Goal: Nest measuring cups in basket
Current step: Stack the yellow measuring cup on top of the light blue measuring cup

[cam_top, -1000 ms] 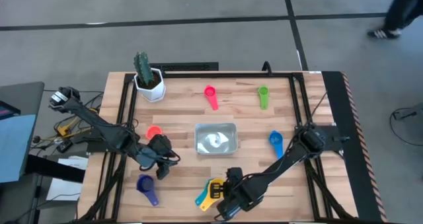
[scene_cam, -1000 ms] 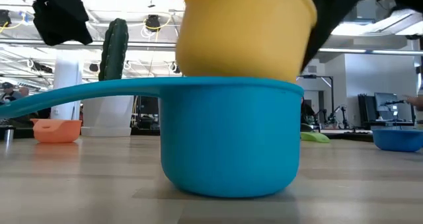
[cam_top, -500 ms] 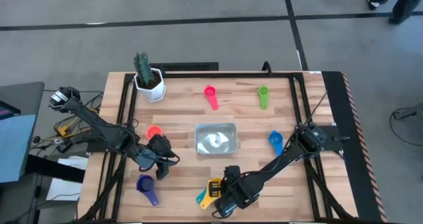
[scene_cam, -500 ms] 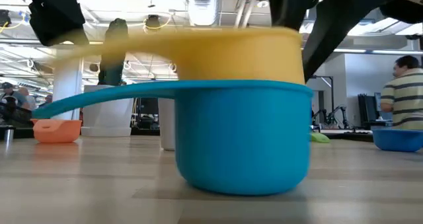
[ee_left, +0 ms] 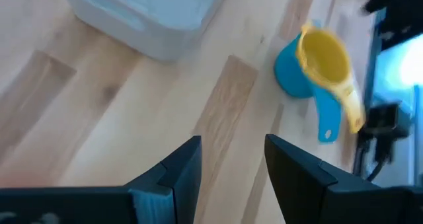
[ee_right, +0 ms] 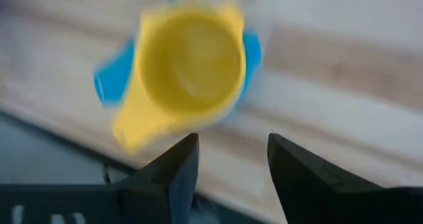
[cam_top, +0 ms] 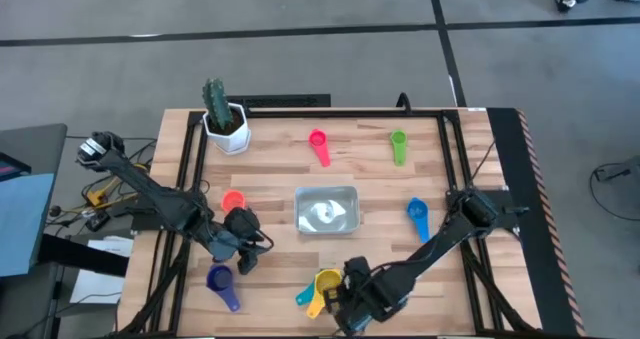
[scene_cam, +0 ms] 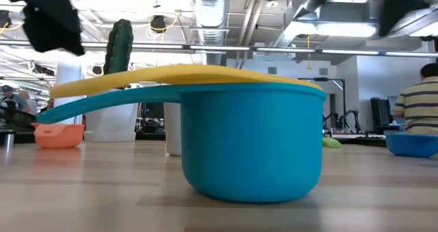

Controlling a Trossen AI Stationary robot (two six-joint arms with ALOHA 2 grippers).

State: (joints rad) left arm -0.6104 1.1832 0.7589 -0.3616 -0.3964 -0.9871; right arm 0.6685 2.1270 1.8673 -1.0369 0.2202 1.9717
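Note:
The yellow-orange cup (cam_top: 327, 280) sits nested inside the teal cup (scene_cam: 253, 144) near the table's front edge, its handle (scene_cam: 116, 80) lying above the teal handle. My right gripper (ee_right: 228, 163) hangs open just above and in front of the pair (ee_right: 188, 65), touching neither. My left gripper (ee_left: 231, 161) is open over bare wood at the front left, between the orange-red cup (cam_top: 232, 199) and the purple cup (cam_top: 221, 283). The clear basket (cam_top: 326, 210) stands at the table's middle. The pink cup (cam_top: 319, 145), green cup (cam_top: 398, 146) and blue cup (cam_top: 418, 215) lie on the table around it.
A white pot with a cactus (cam_top: 225, 122) stands at the far left corner. A black frame rail (cam_top: 450, 154) runs along the table's sides. A person (scene_cam: 417, 102) sits in the room beyond the table.
My right gripper has opened and let go of the yellow-orange cup, then risen and drawn back toward the near edge. The cup, held tilted over the teal cup before, has dropped into it and now sits level, handle over handle. The teal cup shifted slightly.

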